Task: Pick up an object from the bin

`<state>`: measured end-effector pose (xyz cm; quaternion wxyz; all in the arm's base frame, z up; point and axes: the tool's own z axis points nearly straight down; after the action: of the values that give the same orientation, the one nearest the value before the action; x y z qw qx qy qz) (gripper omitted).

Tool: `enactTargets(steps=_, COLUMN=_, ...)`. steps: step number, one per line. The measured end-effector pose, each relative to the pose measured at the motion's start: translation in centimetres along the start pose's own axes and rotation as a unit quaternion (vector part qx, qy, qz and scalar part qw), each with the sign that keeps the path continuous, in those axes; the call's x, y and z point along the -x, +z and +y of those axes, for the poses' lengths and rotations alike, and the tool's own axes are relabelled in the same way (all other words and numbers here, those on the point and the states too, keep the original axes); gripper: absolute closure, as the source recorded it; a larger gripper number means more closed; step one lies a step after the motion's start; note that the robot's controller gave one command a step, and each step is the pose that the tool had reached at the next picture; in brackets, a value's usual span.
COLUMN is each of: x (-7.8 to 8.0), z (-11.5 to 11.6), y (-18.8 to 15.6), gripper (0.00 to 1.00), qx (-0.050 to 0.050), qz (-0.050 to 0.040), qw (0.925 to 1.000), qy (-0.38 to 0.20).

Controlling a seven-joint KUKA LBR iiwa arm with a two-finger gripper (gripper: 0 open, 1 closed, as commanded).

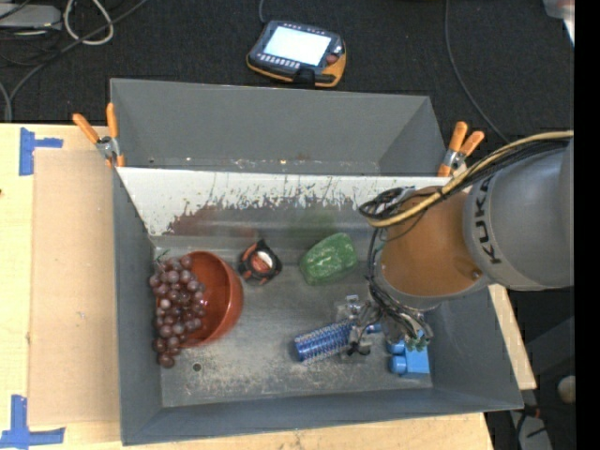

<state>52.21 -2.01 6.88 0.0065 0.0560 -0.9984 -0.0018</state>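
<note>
Low, gripper (362, 333) at blue roller (321, 343), rt end.

"KUK" lettering on the grey arm (530, 223)

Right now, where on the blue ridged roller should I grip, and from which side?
Grip the blue ridged roller mid-length, from above, closing across its narrow width. It lies flat, long axis roughly left-right, bare bin floor along both long sides; the gripper crowds its right end.
</note>
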Motion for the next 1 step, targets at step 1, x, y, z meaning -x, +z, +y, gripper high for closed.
enactTargets(steps=1, x=0.0, z=0.0, y=0.0, gripper=1.0, qx=0.0, qz=0.0, qw=1.0, qy=0.0)
